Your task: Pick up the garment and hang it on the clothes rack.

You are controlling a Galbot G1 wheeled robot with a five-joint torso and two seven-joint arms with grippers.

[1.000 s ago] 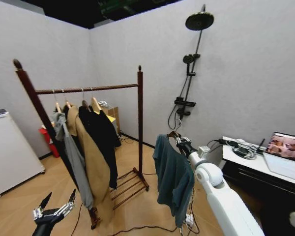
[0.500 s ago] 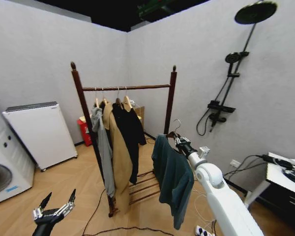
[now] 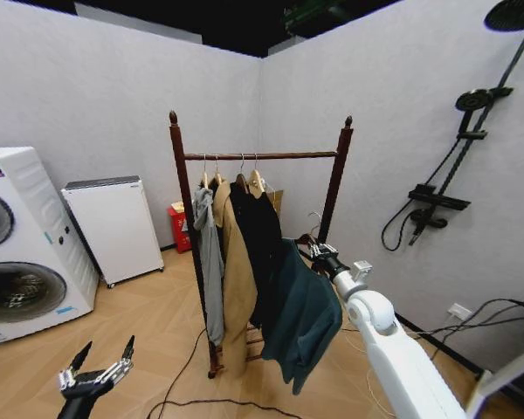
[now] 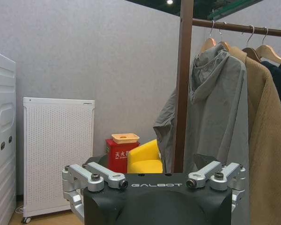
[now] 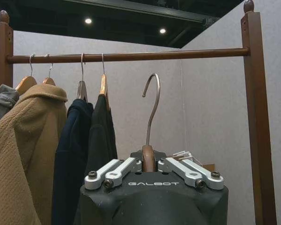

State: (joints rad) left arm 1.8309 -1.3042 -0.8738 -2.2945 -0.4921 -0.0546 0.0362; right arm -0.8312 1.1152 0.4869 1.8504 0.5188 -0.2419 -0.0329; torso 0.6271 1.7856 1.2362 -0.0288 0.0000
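Right wrist view: right gripper (image 5: 149, 169) clamps the dark teal soft-fabric garment (image 3: 299, 316) by its hanger's wooden neck, below the metal hook (image 5: 151, 104), which should be lifted clear over the reddish-brown wooden clothes rack's (image 5: 131, 56) bare bar at upper right; left gripper (image 3: 94, 374) idles splayed, lower left.

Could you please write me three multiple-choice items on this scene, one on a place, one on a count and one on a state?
1. Where is the garment?
A. Held up by the right pincer, below the top bar
B. Hooked on the top bar
C. On the floor

2. How many hanger hooks sit on the clothes rack bar?
A. Two
B. Four
C. Six

3. What is the state of the left pincer?
A. Shut on a hanger
B. Open and holding nothing
C. Gripping the rack post

Answers:
1 A: the right wrist view shows the metal hook standing free under the bar.
2 B: four hooks hang over it.
3 B: its fingers are spread, low on the robot's left.
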